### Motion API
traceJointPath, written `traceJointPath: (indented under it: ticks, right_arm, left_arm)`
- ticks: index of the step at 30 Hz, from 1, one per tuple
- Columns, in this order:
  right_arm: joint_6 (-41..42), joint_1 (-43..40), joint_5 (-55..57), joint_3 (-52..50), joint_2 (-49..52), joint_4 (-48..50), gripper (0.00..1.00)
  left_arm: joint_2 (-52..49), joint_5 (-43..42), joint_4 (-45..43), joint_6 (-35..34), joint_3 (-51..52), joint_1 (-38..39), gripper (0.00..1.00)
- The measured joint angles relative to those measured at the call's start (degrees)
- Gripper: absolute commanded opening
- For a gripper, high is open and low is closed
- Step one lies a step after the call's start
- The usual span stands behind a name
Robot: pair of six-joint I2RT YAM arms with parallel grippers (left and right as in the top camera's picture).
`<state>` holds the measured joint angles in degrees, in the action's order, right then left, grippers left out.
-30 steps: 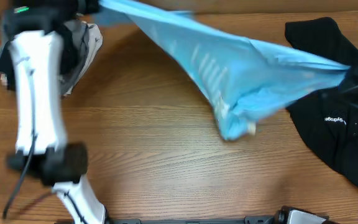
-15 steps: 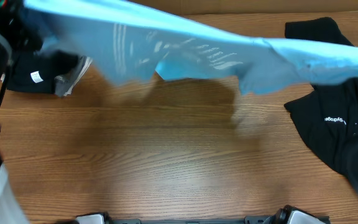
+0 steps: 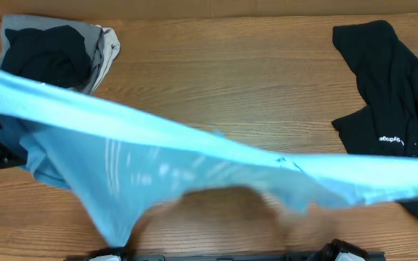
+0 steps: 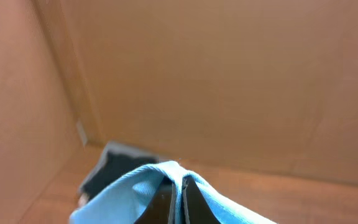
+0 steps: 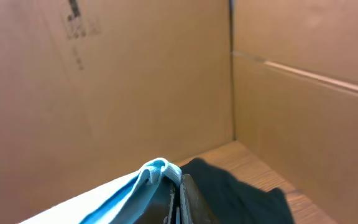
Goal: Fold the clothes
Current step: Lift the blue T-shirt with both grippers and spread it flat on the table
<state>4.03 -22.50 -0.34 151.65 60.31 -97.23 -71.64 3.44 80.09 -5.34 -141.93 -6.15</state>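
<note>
The light-blue T-shirt [image 3: 194, 163] is stretched in the air across the whole table, from the left edge to the right edge, its body hanging down with blurred white lettering. My left gripper [image 4: 180, 190] is shut on one end of it [image 4: 135, 186]. My right gripper [image 5: 178, 186] is shut on the other end [image 5: 157, 169]. Only part of the left gripper shows in the overhead view. A black T-shirt with small white print [image 3: 387, 109] lies at the right; it also shows in the right wrist view [image 5: 241, 193].
A pile of black, grey and beige garments [image 3: 56, 54] lies at the back left corner and shows in the left wrist view [image 4: 120, 171]. Brown cardboard walls [image 5: 104, 81] surround the wooden table [image 3: 231, 80].
The light-blue shirt has swung from the back of the table toward the front and spread wider. The left arm has moved to the left edge of the overhead view.
</note>
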Motion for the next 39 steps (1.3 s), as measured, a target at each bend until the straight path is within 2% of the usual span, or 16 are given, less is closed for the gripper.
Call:
traceJointPath:
  ticks: [5,10,15,19,22,28,33,36,39]
  right_arm:
    - [-0.4,2.0,1.7,-1.8,0.1,0.0,0.04]
    - [-1.7,3.1,0.6,-7.3,4.2,0.0,0.04]
    - [-4.2,3.3,-4.8,-13.0,15.9,-0.1,0.04]
    - [-6.0,3.5,-9.4,-14.8,30.6,0.3,0.04]
    - [-6.9,3.6,-11.5,-15.1,37.8,1.2,0.04]
    - [-7.8,3.9,-14.6,-15.3,52.4,9.3,0.04]
    - [-8.2,4.0,-15.5,-15.4,63.2,22.3,0.04]
    - [-8.1,4.0,-15.5,-15.4,67.1,25.4,0.04]
    - [-7.6,4.0,-16.0,-15.5,69.5,25.2,0.04]
  left_arm:
    - [-2.0,3.4,0.9,0.0,0.0,0.0,0.04]
    - [-7.8,3.0,1.3,0.0,-0.3,0.0,0.04]
    - [-20.2,-0.5,1.9,-0.1,-0.5,0.0,0.04]
    - [-33.9,-5.0,0.9,0.0,-0.1,0.2,0.04]
    - [-39.6,-7.0,-0.1,0.0,0.1,0.2,0.04]
    - [-52.9,-11.5,-9.4,0.6,0.1,1.2,0.04]
    - [-62.7,-12.6,-21.6,1.3,0.2,4.3,0.04]
    - [-66.1,-12.2,-27.6,2.1,0.2,6.4,0.04]
    - [-68.1,-12.2,-29.1,2.6,0.2,8.0,0.04]
